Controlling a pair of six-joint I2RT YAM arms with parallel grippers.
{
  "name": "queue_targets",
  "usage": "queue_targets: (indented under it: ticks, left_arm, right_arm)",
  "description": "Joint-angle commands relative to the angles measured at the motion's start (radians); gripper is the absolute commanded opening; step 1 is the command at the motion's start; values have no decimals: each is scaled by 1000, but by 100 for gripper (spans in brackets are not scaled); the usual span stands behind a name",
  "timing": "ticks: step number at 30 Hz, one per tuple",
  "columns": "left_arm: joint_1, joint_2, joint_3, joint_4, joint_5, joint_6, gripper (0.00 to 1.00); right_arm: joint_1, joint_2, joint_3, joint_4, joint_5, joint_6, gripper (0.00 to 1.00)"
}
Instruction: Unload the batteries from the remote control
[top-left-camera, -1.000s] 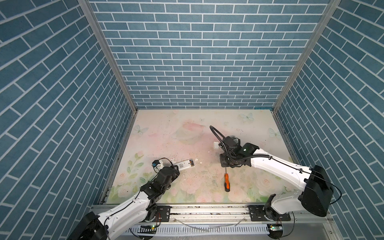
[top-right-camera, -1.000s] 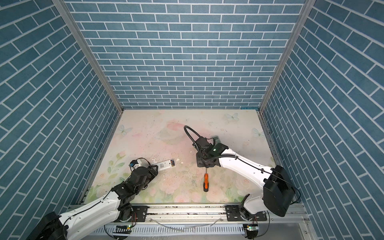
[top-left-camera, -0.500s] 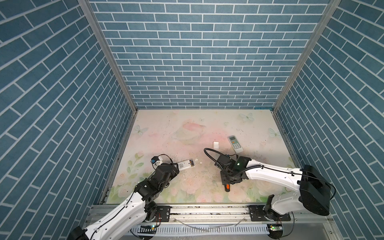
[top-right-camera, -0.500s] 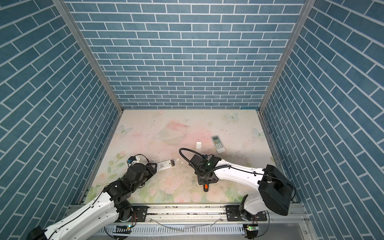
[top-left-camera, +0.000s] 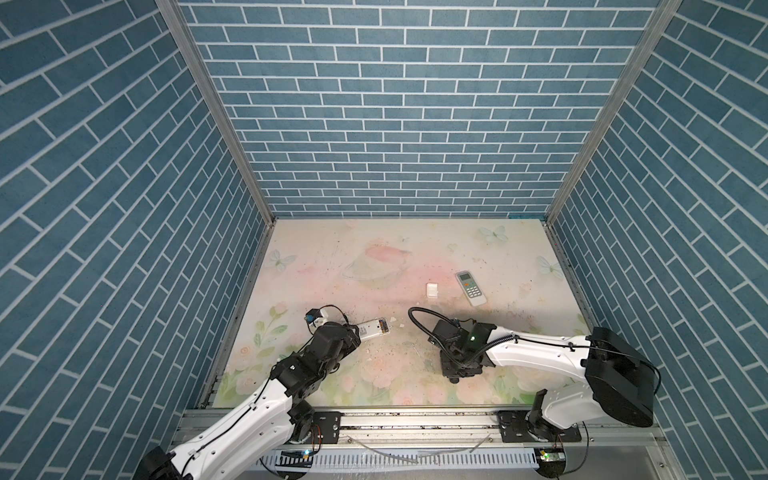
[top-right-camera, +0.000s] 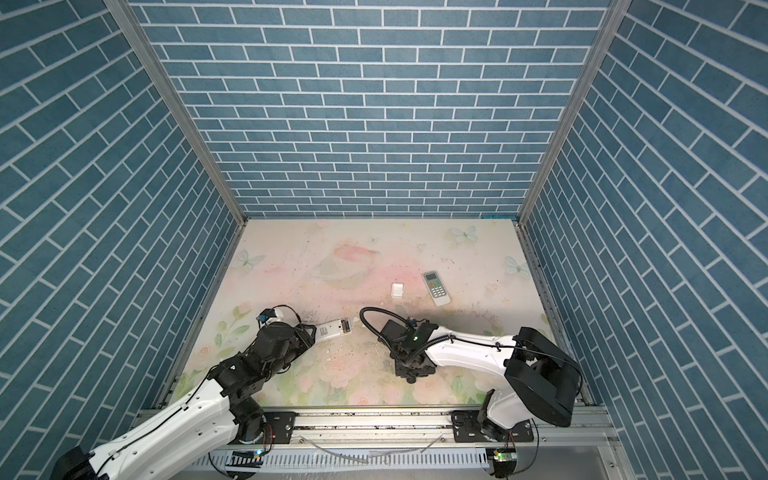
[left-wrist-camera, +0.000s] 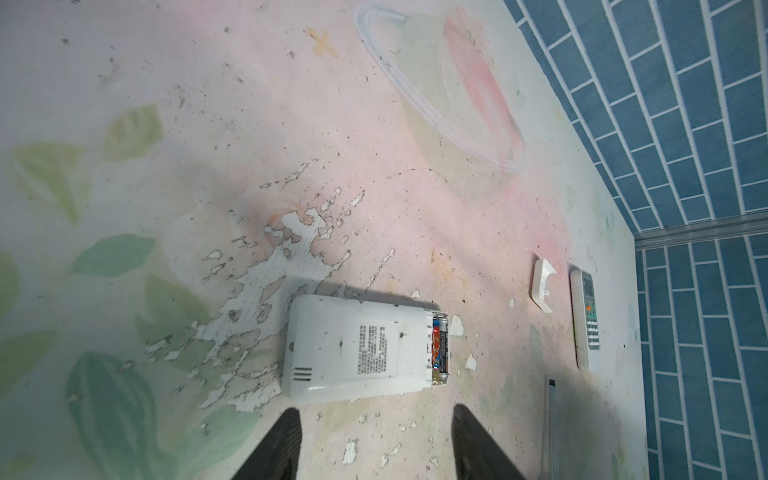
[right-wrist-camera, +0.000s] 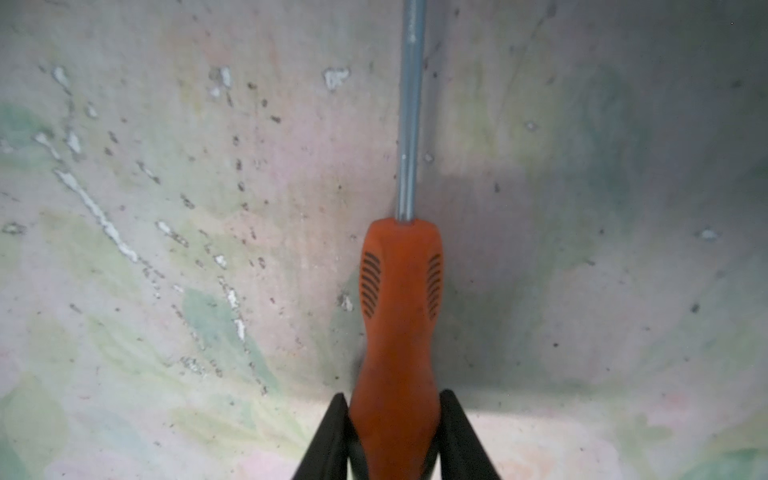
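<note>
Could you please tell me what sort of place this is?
Probably a robot test booth: blue brick-patterned wall panels enclose a worn floral-printed tabletop, and two white robot arms sit on an aluminium rail.

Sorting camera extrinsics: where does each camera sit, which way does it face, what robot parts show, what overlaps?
Top views: high above the front rail, looking down at the table; both arms show.
Left wrist: behind the left gripper, open, facing the face-down remote with batteries exposed.
Right wrist: behind the right gripper, closed on the orange-handled screwdriver.
Shared: left wrist and top views both show the keypad-up remote and white cover.
</note>
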Motion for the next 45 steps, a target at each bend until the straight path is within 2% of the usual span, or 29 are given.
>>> queue_targets:
  ticks: [1, 6, 9, 12, 16, 23, 29, 37, 45]
  left_arm:
    - [-4, 53, 47, 58, 58, 55, 60]
    - [-3, 202, 103, 213, 206, 109, 62]
    - [-3, 301, 164, 317, 306, 163, 62]
    - [-4, 374, 180, 473, 376, 170, 62]
    - [-13, 415, 164, 627, 400, 158, 62]
    - [-63, 462, 92, 838, 373, 130, 63]
    - [-124, 500, 102, 871, 338, 133, 60]
    - [-141, 549, 114, 898, 335, 127, 46]
    - [-141, 569, 133, 888, 331, 134, 9]
  right_arm:
    - [3, -91, 26, -60, 46, -57, 5]
    - [-26, -174, 95, -71, 26, -255, 3]
    - [-45, -185, 139, -26, -34, -387, 2]
    - [-57, -163, 187, 22, -104, -465, 1]
    - [-74, -113, 242, 66, -170, -485, 1]
    - [-84, -48, 278, 191, -246, -473, 0]
    - [-101, -34, 280, 249, -279, -461, 0]
    - [-128, -42, 268, 291, -321, -453, 0]
    - [-151, -54, 231, 330, -346, -438, 0]
